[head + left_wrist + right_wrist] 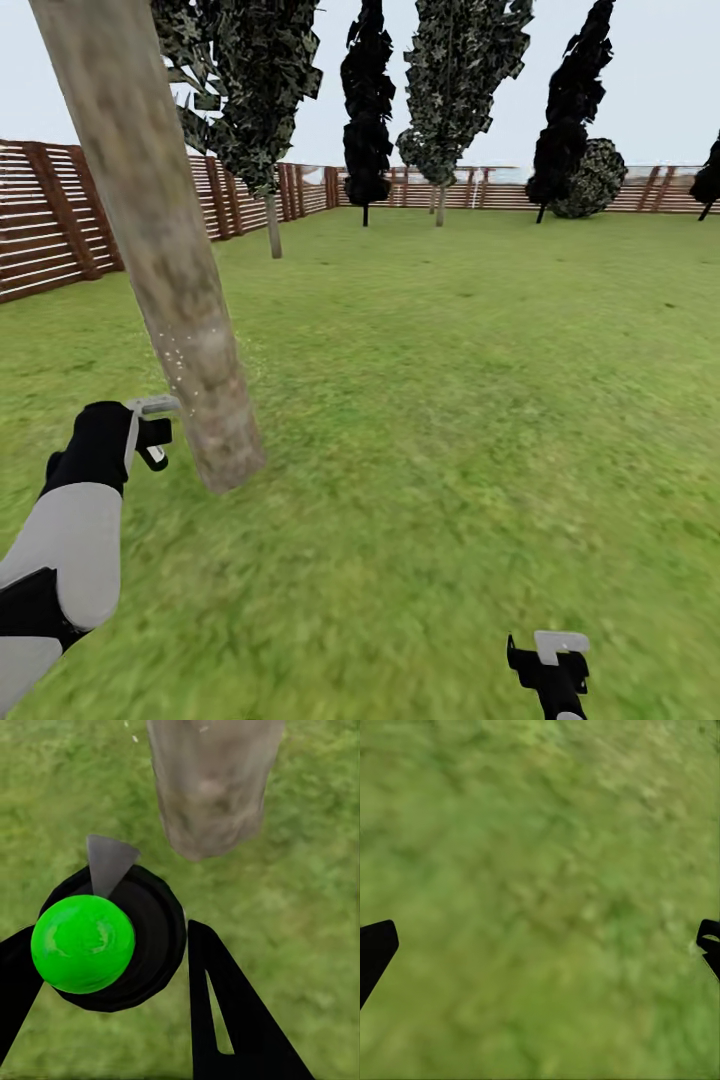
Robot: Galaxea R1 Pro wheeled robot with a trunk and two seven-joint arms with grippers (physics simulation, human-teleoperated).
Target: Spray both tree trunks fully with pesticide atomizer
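- Brown slatted fence (50, 225) closes the lawn (450, 400) on the far left.
- Left gripper (150, 432) is clamped around the pesticide atomizer (105, 941); the left wrist view shows its green ball top and black body between the fingers, grey nozzle aimed at the nearest tree trunk (160, 240).
- That pale, mottled trunk stands just beside the nozzle; faint white specks dot its lower bark, likely spray.
- Second bare-trunked tree (270, 222) stands well apart, near the fence.
- Right gripper (550, 665) hangs low over grass, jaws spread wide, empty.
- Risk, as I judge it: spray held at one height leaves the upper trunk and far side uncovered; a close nozzle may bump the bark.
- No brand, label or writing can be read.
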